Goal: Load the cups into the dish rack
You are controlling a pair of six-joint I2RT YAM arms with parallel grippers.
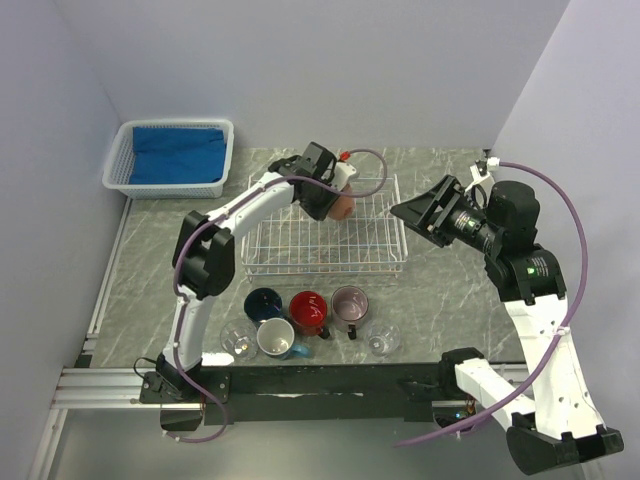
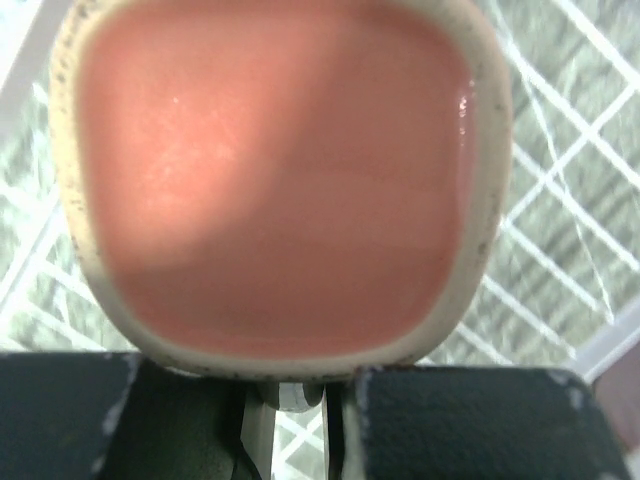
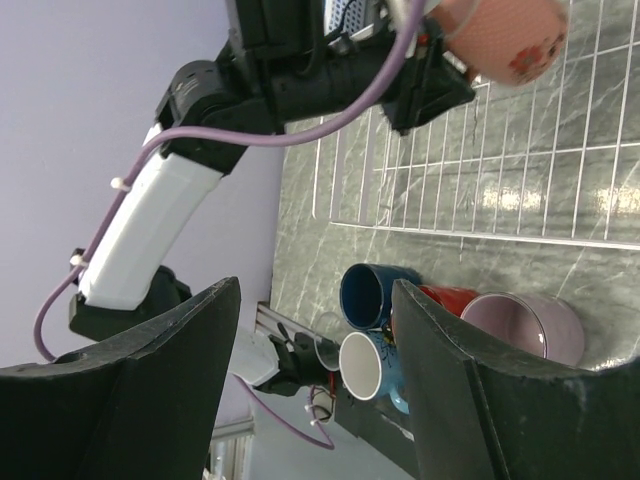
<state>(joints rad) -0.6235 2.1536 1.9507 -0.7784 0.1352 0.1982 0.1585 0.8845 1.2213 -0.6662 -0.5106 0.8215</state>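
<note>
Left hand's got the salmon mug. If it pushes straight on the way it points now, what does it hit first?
The rack. The left hand, shut on the mug, points down at its wire floor with nothing between; the mug would likely touch first. The gap is hard to judge.

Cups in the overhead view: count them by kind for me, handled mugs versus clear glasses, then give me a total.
Handled mugs: 5 (navy mug, red mug, mauve mug, light blue mug, salmon mug)
Clear glass cups: 2
Total: 7
</note>
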